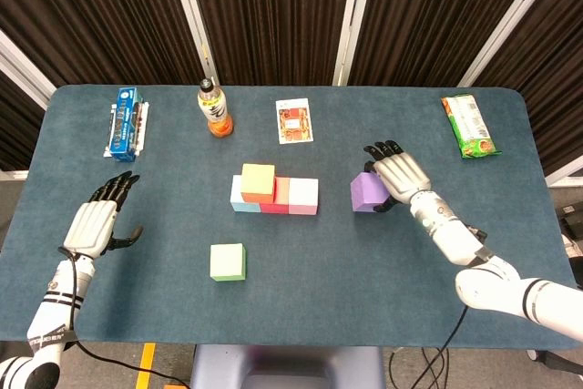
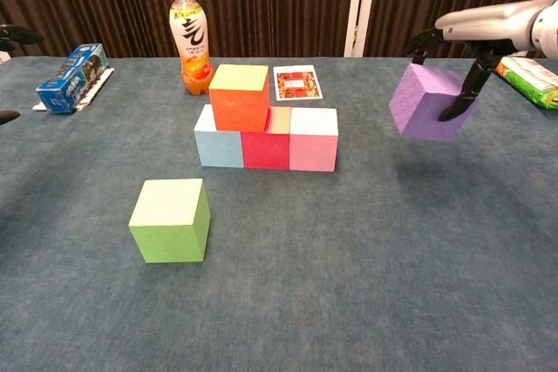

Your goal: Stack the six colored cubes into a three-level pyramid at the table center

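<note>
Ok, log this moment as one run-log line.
right hand: holds purple cube, off table | left hand: open, idle | orange cube: second level | green cube: loose

Purple cube [image 2: 425, 103] aloft in right hand [image 2: 471, 28], tilted, above table [image 2: 349, 259].
</note>
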Controlling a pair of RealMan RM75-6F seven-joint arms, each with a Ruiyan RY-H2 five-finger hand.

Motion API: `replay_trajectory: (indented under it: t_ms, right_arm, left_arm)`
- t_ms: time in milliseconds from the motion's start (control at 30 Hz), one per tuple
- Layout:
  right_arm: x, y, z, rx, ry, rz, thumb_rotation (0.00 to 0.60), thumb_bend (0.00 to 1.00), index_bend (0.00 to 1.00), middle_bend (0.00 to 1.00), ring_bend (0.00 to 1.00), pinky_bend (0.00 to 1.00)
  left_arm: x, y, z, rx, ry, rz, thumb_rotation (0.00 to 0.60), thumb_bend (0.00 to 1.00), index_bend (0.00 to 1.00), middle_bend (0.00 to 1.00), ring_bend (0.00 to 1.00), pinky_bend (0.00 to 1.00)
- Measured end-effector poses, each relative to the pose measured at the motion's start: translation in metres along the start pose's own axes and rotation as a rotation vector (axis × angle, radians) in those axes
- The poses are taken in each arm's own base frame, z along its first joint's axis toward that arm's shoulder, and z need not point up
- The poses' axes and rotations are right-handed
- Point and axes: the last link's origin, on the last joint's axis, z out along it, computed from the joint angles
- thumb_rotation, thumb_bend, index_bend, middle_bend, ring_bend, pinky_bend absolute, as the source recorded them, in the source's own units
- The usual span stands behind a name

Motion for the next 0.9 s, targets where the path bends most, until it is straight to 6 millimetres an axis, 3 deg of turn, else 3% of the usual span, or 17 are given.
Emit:
replay_trajectory:
  t_ms: [233,467,900]
  right_arm:
    - [0.02,-0.032,0.005,-0.039,-0.014,0.026,0.6,0.06,0.61,0.19,0.0,0.0]
    - [0.041,-0.077,0.02,-0.028,-0.009,-0.01,0.6,0.06,0.6,0.19,0.0,0.0]
    - [0.044,-0.133,0.041,-0.067,-0.047,-0.049,0.6,0.06,0.59,0.19,0.0,0.0]
  left_arm:
    - [-0.009,0.005,-0.008,-0.064,0.027,0.084,0.6,0.35,0.04,0.0,0.0,0.12]
    - [-0.014,0.005,-0.018,-0.098,0.02,0.082,0.6,0.34,0.04,0.0,0.0,0.12]
    - [-0.015,0.004,-0.021,-0.12,0.025,0.056,0.6,0.34,0.04,0.0,0.0,0.12]
